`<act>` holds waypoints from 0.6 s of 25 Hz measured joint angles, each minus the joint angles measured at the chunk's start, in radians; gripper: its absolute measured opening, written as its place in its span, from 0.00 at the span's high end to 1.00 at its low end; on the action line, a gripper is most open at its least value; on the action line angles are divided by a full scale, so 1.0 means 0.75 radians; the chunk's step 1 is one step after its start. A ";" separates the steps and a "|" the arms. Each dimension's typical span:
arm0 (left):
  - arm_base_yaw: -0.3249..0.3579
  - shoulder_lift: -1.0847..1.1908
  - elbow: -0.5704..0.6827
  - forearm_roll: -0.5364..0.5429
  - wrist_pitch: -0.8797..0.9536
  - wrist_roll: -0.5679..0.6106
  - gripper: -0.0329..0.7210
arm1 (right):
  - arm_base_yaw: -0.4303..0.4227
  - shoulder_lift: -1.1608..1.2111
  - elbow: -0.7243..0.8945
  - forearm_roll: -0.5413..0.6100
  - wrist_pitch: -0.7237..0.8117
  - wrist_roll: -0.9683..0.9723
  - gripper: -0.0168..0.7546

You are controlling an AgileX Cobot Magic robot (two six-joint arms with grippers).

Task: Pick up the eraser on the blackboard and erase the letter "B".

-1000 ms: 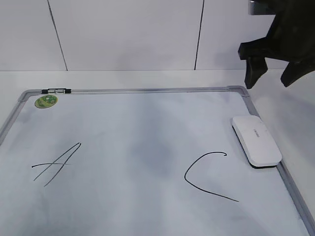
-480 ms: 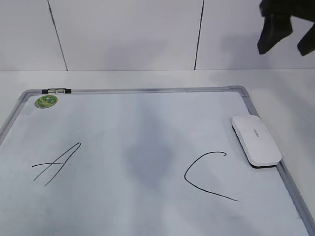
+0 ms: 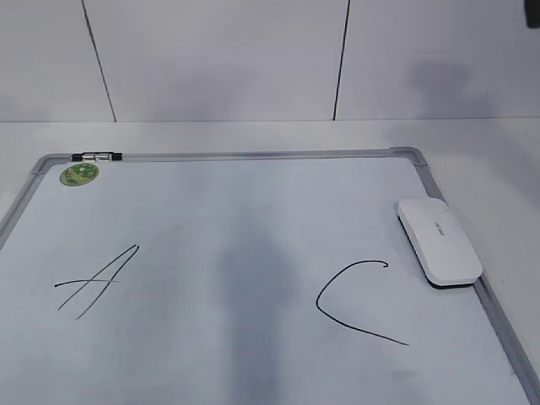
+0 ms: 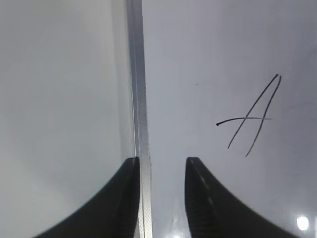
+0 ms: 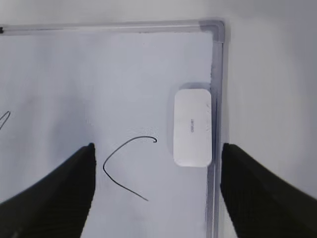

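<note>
The white eraser (image 3: 440, 241) lies flat on the right edge of the blackboard (image 3: 253, 211), apart from both grippers. It also shows in the right wrist view (image 5: 192, 126). No letter "B" shows on the board in any view. My right gripper (image 5: 157, 146) is open and empty, high above the board (image 5: 74, 74), with the eraser between and ahead of its fingers. My left gripper (image 4: 162, 161) is open and empty over the board's left frame (image 4: 138, 99). Neither gripper shows in the exterior view.
A slanted "A" (image 3: 97, 281) is drawn at the left, also in the left wrist view (image 4: 250, 119). An open "C" (image 3: 354, 299) is left of the eraser, also in the right wrist view (image 5: 126, 163). A marker (image 3: 97, 156) and green sticker (image 3: 78, 174) sit at the far left corner.
My right gripper has risen up and to the right, out of the exterior view. The eraser and the board have not moved.
</note>
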 joint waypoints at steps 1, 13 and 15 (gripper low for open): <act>0.000 -0.045 0.000 0.003 0.000 0.000 0.64 | 0.000 -0.047 0.051 -0.002 0.000 -0.006 0.22; 0.000 -0.724 0.000 0.043 0.048 0.000 0.64 | 0.000 -0.617 0.645 -0.057 0.008 -0.010 0.22; 0.000 -0.844 0.000 0.046 0.055 0.005 0.64 | 0.000 -0.709 0.693 -0.060 0.011 -0.010 0.22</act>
